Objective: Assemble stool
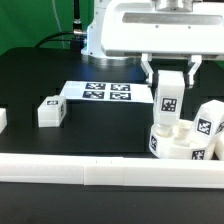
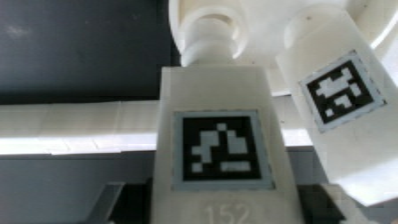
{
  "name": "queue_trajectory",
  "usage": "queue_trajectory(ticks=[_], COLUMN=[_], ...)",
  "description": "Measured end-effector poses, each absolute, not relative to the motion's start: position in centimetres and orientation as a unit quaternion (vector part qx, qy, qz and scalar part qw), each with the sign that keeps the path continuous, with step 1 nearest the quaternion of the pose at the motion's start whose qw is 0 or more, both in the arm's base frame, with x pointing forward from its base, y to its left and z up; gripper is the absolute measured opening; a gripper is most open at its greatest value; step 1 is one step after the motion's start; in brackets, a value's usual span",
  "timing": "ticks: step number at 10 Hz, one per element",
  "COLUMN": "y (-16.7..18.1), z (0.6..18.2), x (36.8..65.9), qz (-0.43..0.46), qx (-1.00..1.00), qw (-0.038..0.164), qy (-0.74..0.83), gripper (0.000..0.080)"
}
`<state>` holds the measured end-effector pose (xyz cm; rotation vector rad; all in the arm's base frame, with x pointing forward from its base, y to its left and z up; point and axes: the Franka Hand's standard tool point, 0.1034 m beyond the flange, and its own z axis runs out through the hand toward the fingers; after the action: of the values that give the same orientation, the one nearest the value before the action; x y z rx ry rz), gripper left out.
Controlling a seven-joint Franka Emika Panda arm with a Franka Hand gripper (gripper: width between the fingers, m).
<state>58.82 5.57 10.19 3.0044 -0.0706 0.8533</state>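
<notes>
One white blocky plastic leg (image 1: 168,100), tagged in black and white, stands upright between the two fingers of the gripper (image 1: 168,82), which are pressed against its sides. Its lower end meets the white round plastic seat (image 1: 178,140) at the exterior view's right; whether it sits in a socket cannot be told. A second leg (image 1: 207,122) leans on the seat just beside it. A third leg (image 1: 50,112) lies well apart on the black table (image 1: 40,75), near the marker board (image 1: 100,92).
</notes>
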Motion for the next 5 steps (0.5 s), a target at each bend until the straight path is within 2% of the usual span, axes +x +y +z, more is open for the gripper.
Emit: queue_trajectory(ticks=[5], y=[6.06], z=[9.1], x=[58.86], qz=[0.276], qx=[0.961], qw=[0.011], qy=[-0.017], gripper=[0.0338])
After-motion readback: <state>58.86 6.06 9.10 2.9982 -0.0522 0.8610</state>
